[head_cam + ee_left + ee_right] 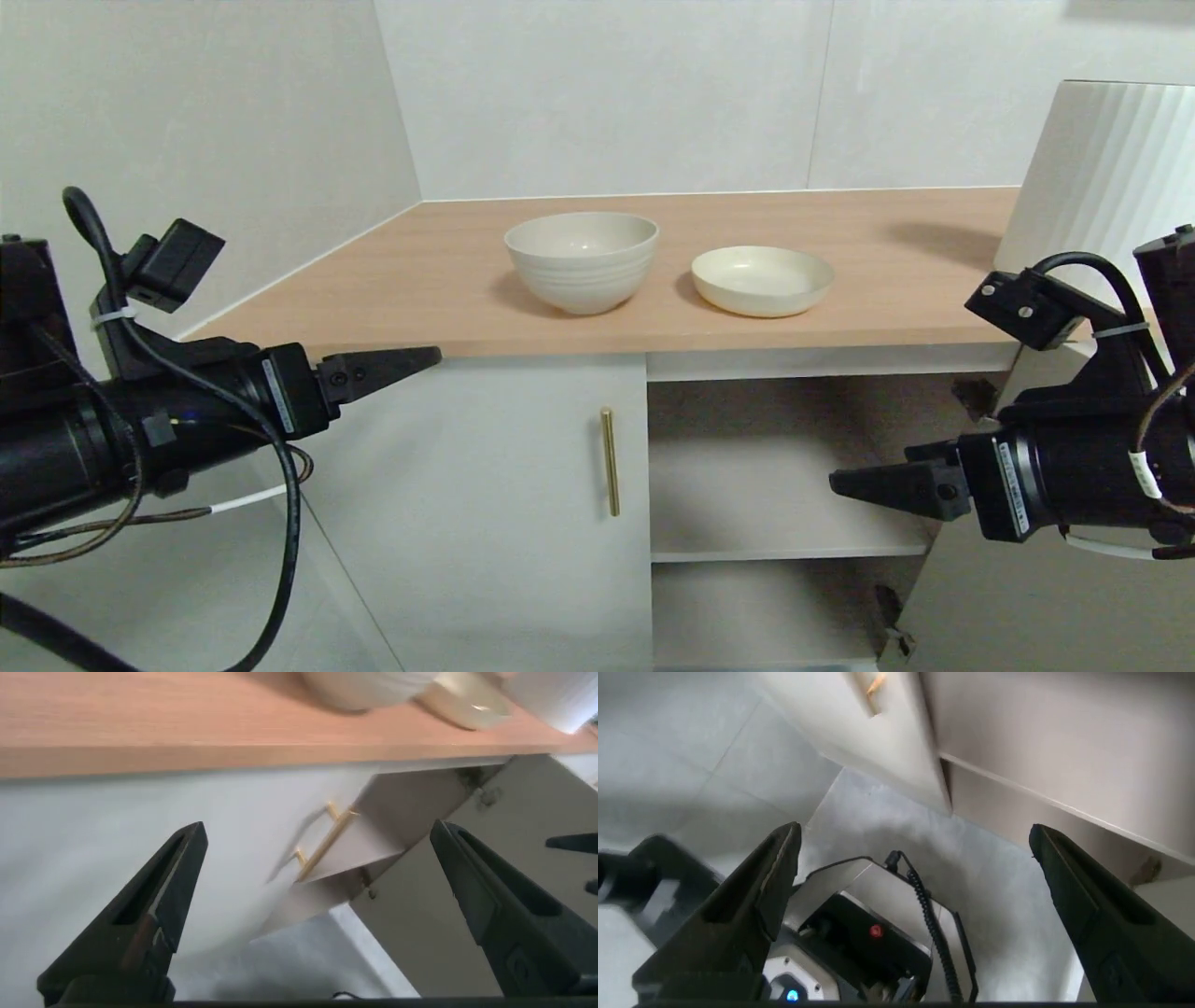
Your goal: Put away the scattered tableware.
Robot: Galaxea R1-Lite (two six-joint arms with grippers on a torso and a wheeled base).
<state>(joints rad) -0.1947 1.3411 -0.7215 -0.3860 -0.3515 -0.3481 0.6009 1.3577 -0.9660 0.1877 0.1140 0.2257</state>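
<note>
At lower left, the left gripper (431,356) hangs with fingers spread wide before the shut cupboard door (485,504). At lower right, the right gripper (840,483), likewise released and holding nothing, faces the open compartment and its shelf (784,553). Beyond, at centre frame on the wooden counter (373,308), a deep bowl (581,261) and a shallow dish (762,280) stand side by side, apart. The job looks to be at its start, with neither piece yet lifted. The next move likely calls for one arm to rise above the counter edge, grip a rim and carry that piece down to the shelf.
</note>
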